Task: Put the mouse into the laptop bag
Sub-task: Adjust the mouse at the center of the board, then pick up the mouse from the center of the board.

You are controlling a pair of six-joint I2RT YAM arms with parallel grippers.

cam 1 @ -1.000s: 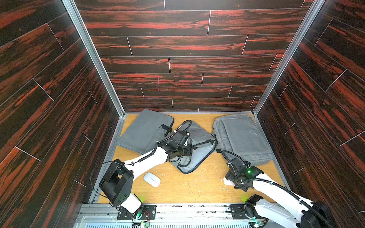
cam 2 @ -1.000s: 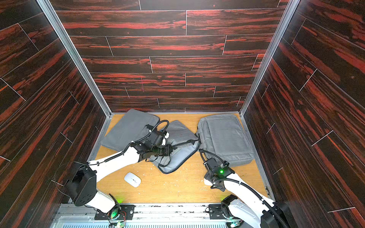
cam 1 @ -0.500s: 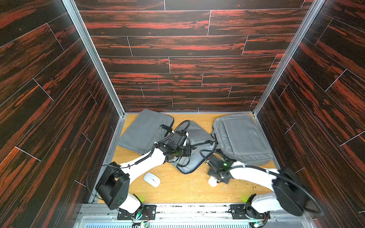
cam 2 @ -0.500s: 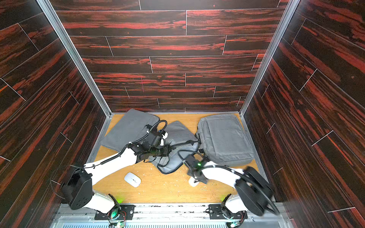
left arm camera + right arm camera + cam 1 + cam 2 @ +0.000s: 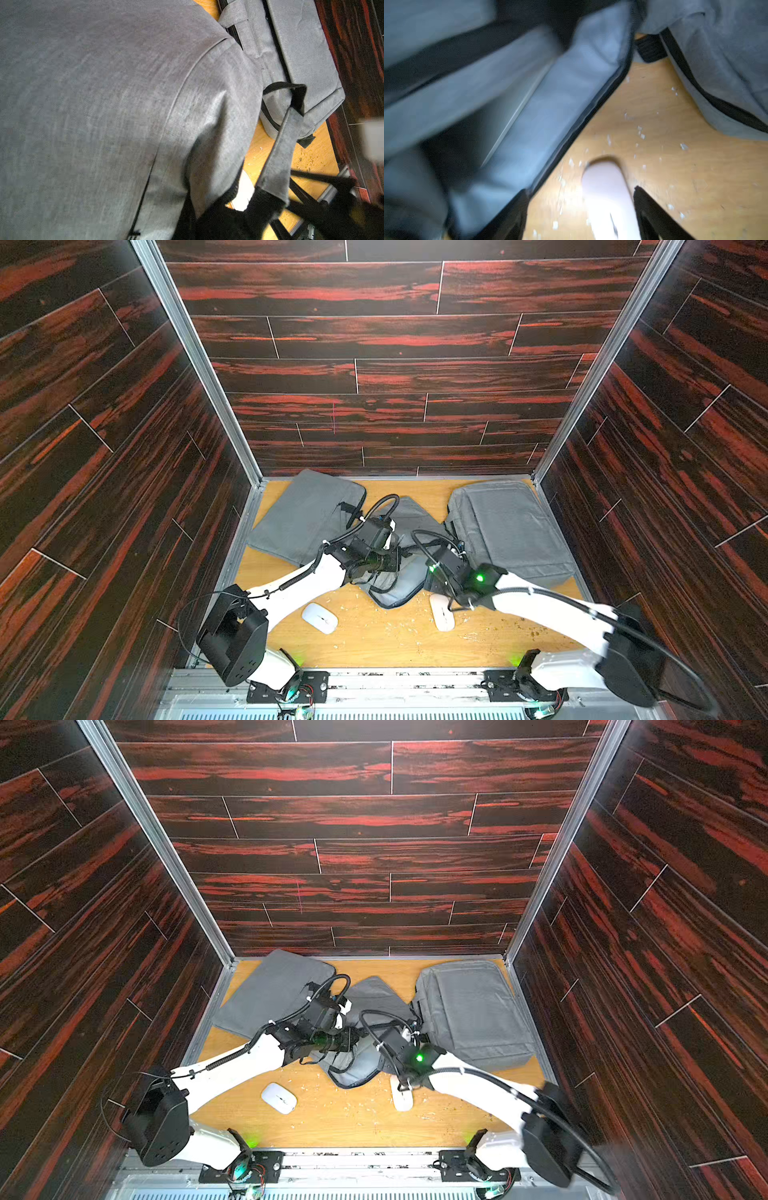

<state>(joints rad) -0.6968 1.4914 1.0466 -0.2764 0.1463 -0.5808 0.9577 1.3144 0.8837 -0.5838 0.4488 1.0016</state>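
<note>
The step in hand seems to be the grasp of the mouse (image 5: 606,197), which lies on the bench (image 5: 374,641) just beside the open mouth of the laptop bag (image 5: 415,516). The right pincer (image 5: 580,191) stands wide astride it. I judge it should come low and close gently on the long flanks, because the shell is smooth, glossy white plastic with a rounded back and may slip out. The left pincer (image 5: 390,563) is closed narrow at the bag's raised edge and appears to pinch it, so the mouth gapes; whether it has the cloth or the strap I cannot tell. The bag is soft grey woven cloth with black zipper trim and a paler lining, so it would probably sag if it is released. A second mouse (image 5: 319,618), of the same oval shape, lies well apart, near the left arm. The bench is pale wood, with small light chips (image 5: 641,136) scattered on it.
</note>
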